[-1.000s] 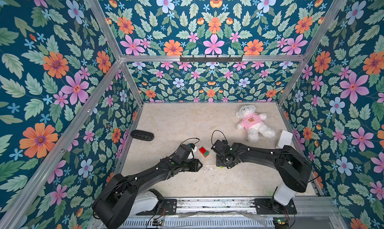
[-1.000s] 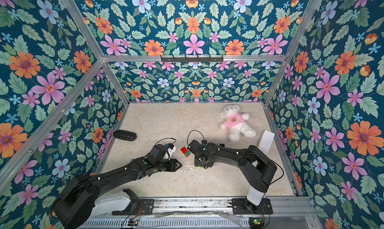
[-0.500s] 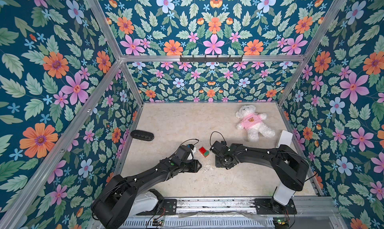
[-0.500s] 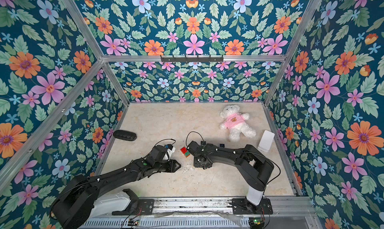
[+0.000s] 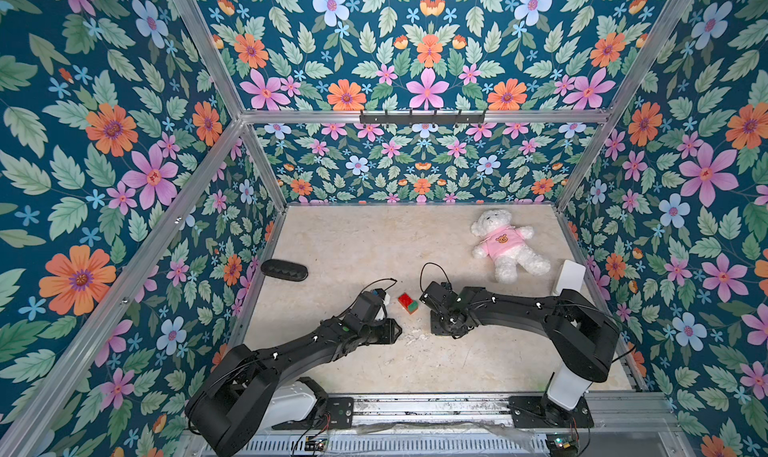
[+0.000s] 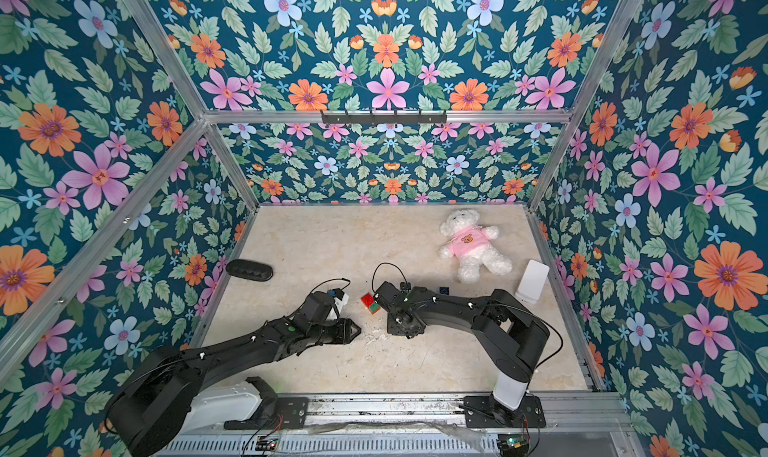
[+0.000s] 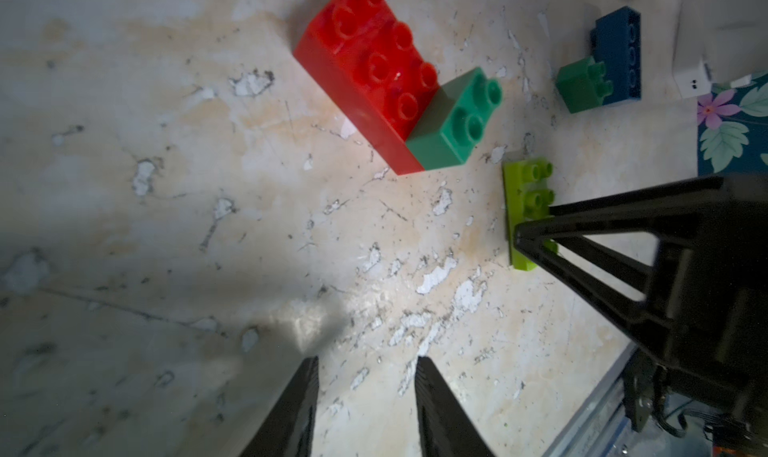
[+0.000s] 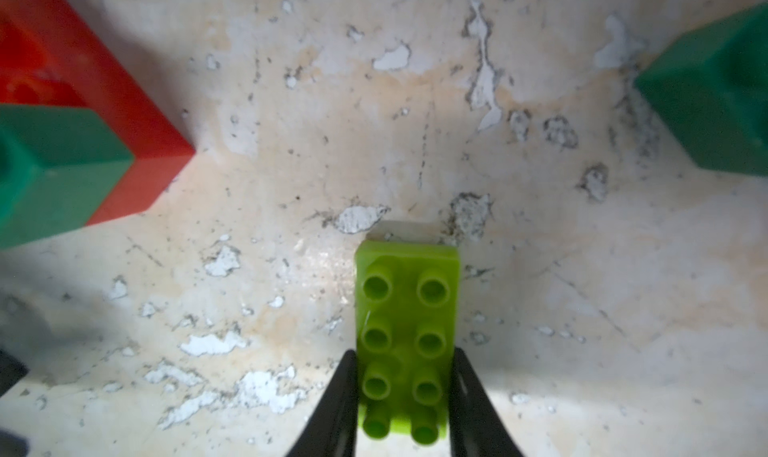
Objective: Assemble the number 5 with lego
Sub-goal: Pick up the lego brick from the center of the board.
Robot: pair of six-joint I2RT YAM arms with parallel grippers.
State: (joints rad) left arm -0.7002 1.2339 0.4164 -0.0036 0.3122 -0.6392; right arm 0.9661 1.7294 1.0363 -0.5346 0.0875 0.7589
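My right gripper (image 8: 405, 359) has its two black fingers (image 8: 345, 392) set against the long sides of the lime-green brick (image 8: 409, 301). They look to be touching it on both sides, so I read this as a grip, with the brick flat on the table and studs up. The hold sits toward one end and leaves the far studs bare, which I judge suits pressing that end onto another piece. My left gripper (image 7: 365, 363) is low over bare table with a narrow gap between its fingers and nothing in it. I take it to be waiting close by to steady a piece. Just beyond the lime-green brick lies the red brick (image 7: 365, 60) with a dark-green brick (image 7: 455, 122) seated on one end, studs up, probably the foot of the figure. Farther off, the blue brick (image 7: 619, 52) lies with the second dark-green brick (image 7: 582, 83) against it, and I believe they are joined. The number 5 is therefore not yet built: it exists as two pairs and this middle bar, all near the front middle of the table (image 5: 353, 243) between my arms. The tabletop is pale, marbled and badly chipped, so a brick could snag on it. Well apart sit a white teddy (image 5: 505, 243), a dark oval object (image 5: 284, 270) and a white box (image 5: 569, 278), inside flowered walls (image 5: 415, 60).
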